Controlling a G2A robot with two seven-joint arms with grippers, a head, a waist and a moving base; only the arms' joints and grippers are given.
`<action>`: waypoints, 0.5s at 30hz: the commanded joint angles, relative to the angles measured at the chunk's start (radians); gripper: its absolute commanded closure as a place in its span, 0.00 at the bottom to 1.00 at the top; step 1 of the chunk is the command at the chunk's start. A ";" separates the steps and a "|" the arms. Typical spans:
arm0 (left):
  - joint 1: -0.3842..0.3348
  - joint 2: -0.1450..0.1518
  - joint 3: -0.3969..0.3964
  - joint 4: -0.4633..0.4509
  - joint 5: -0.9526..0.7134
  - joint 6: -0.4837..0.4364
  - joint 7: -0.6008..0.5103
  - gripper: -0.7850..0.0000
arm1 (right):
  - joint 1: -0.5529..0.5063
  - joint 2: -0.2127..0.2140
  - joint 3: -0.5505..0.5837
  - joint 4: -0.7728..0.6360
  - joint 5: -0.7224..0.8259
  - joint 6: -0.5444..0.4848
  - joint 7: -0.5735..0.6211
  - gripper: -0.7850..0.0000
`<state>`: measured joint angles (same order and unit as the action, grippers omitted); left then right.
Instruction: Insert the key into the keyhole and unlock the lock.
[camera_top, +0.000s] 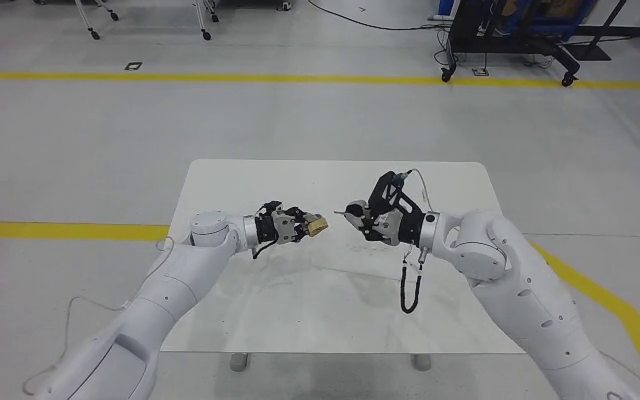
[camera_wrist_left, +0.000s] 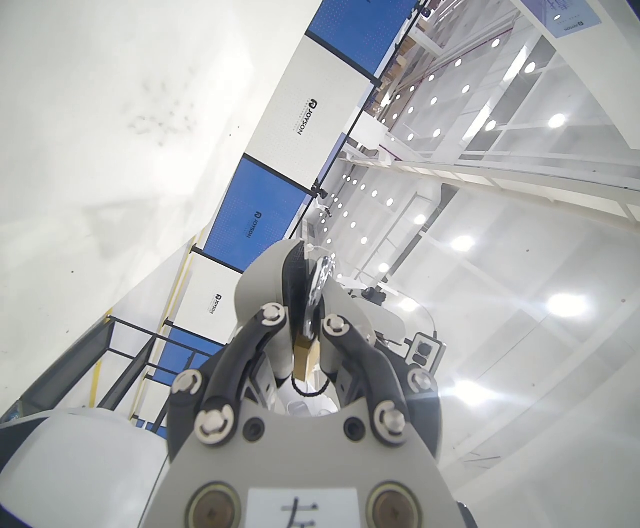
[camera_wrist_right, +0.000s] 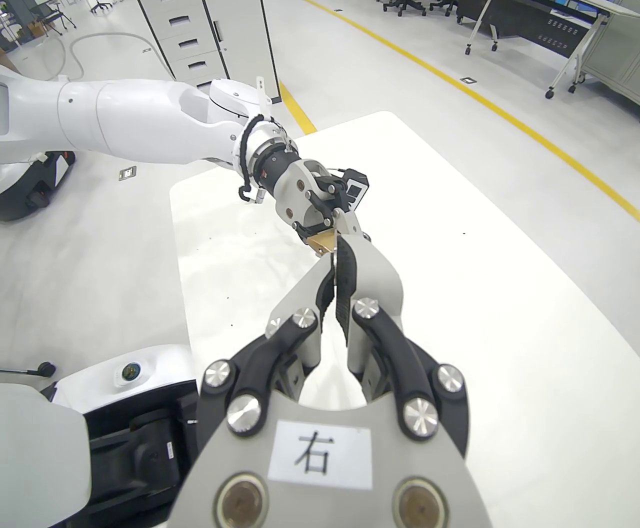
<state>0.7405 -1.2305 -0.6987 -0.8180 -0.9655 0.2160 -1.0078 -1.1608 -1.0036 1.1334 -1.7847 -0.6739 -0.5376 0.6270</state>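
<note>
The jaws of my right gripper (camera_wrist_right: 336, 255) are pinched almost together on the thin key (camera_top: 346, 213). Its tip pokes out toward the lock (camera_wrist_right: 321, 242), while the rest is mostly hidden in my grip. The jaws of my left gripper (camera_wrist_right: 327, 230) are clamped on that brass lock, with its body turned toward the key so the two can meet head-on. I cannot make out the keyhole itself. I hold both above the middle of the white table (camera_wrist_right: 450, 225), just apart, so I judge insertion is not yet done.
</note>
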 joint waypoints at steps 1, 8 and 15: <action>0.000 0.000 0.000 0.000 0.000 0.000 0.000 1.00 | 0.000 0.000 0.000 0.000 0.000 0.000 0.000 1.00; 0.027 0.003 -0.029 -0.026 -0.027 0.046 0.026 1.00 | 0.020 0.000 -0.045 -0.066 -0.212 -0.053 0.004 1.00; 0.047 0.002 -0.055 -0.041 -0.057 0.135 0.046 1.00 | 0.070 0.006 -0.119 -0.184 -0.651 -0.232 -0.025 1.00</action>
<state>0.7866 -1.2282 -0.7530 -0.8581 -1.0241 0.3396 -0.9669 -1.0939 -0.9982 1.0242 -1.9598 -1.2562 -0.7520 0.6002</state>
